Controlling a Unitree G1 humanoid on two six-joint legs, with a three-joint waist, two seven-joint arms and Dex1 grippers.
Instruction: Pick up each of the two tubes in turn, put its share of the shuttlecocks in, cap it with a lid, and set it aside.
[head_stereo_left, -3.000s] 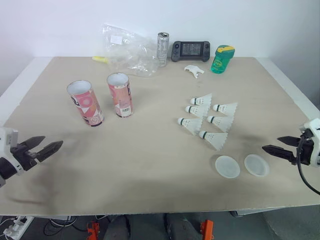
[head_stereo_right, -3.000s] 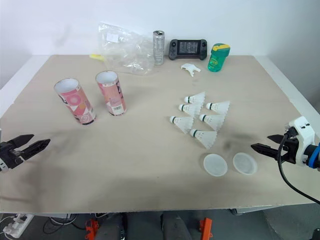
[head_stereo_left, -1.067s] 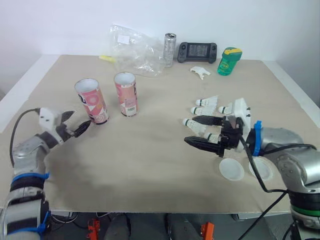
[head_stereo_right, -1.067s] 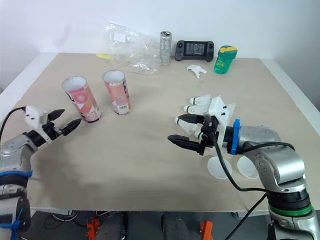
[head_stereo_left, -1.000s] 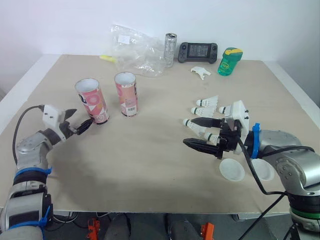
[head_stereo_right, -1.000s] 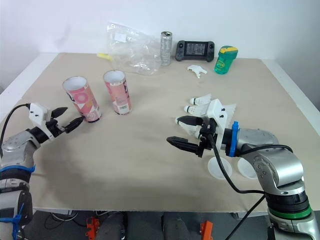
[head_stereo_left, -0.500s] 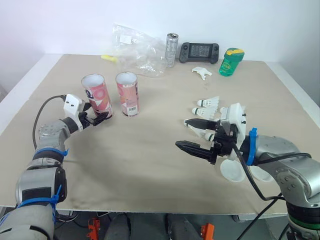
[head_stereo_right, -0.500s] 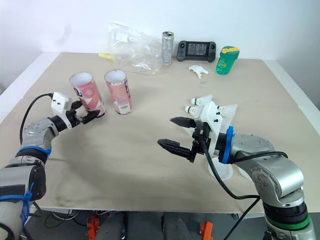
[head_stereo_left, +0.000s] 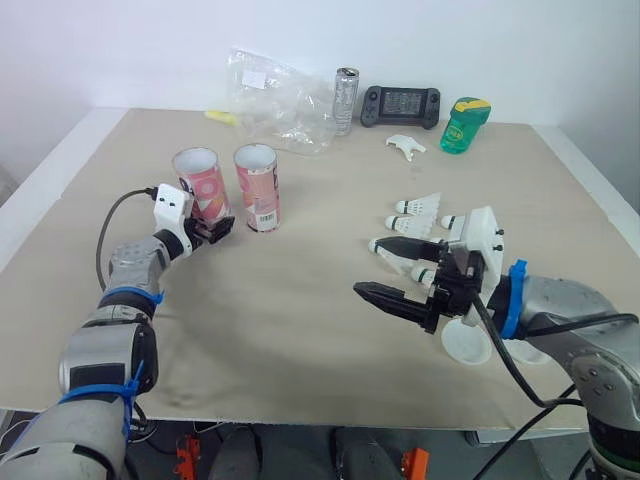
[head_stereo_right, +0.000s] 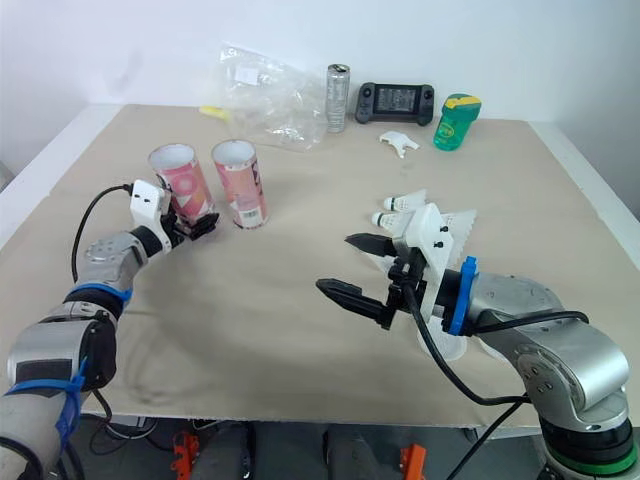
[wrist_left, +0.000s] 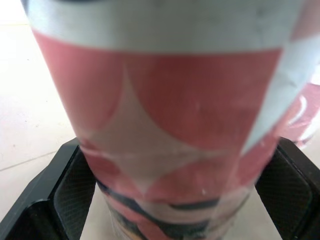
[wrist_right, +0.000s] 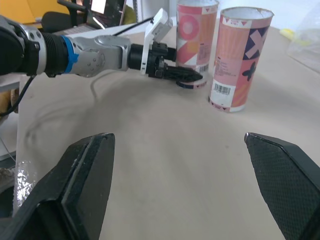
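Two pink patterned tubes stand side by side on the left half of the counter (head_stereo_left: 290, 330), both open at the top with white inner walls showing; their depths cannot be seen. The left tube (head_stereo_left: 199, 182) sits between the fingers of the left pincer (head_stereo_left: 215, 228), which reaches its lower part from the near side. The left wrist view shows one finger on each side of it, spread apart, but whether the pads press the wall cannot be told. The right tube (head_stereo_left: 257, 187) stands just beside the first, apart from both pincers. The right pincer (head_stereo_left: 372, 267) hangs over the middle of the counter, its fingers wide apart and holding nothing. Just behind it lie the shuttlecocks (head_stereo_left: 416, 205), loose on the counter in a close group on the right half and partly hidden by the arm. Two lids lie flat near the front edge, beside that wrist. Along the far edge are a crumpled clear bag (head_stereo_left: 275, 95), an upright can (head_stereo_left: 345, 88), a handheld console (head_stereo_left: 400, 101), and a green bottle (head_stereo_left: 465, 124) with its yellow cap on.
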